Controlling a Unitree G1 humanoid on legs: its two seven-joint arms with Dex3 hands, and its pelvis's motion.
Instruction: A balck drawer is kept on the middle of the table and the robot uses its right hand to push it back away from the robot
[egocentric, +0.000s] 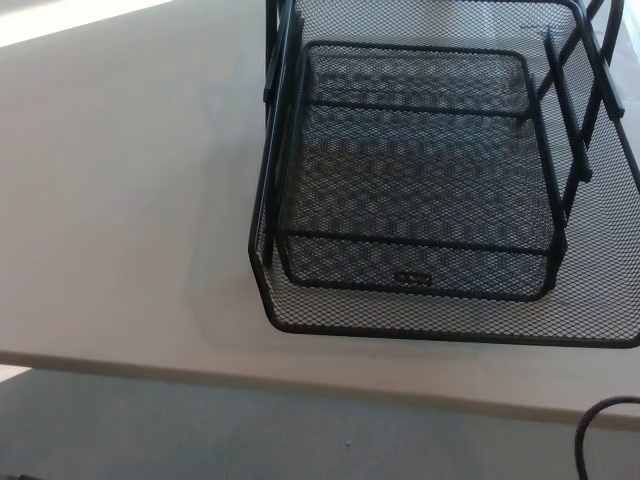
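Drawer: black mesh drawer (420, 190) sits on the white table (120, 200), front rim near the table's near edge.
Hands: neither visible; fingers' state can't be told.
Progress: push not begun, everything left.

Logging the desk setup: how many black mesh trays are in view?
2. The larger upper tray sits inside the frame; the bottom tray lies beneath it on the table, near the front edge. The picture's top and right edges crop the stack, so more may be hidden.

A pale table (110, 200) stands over grey floor (250, 440), brightly lit at top left.
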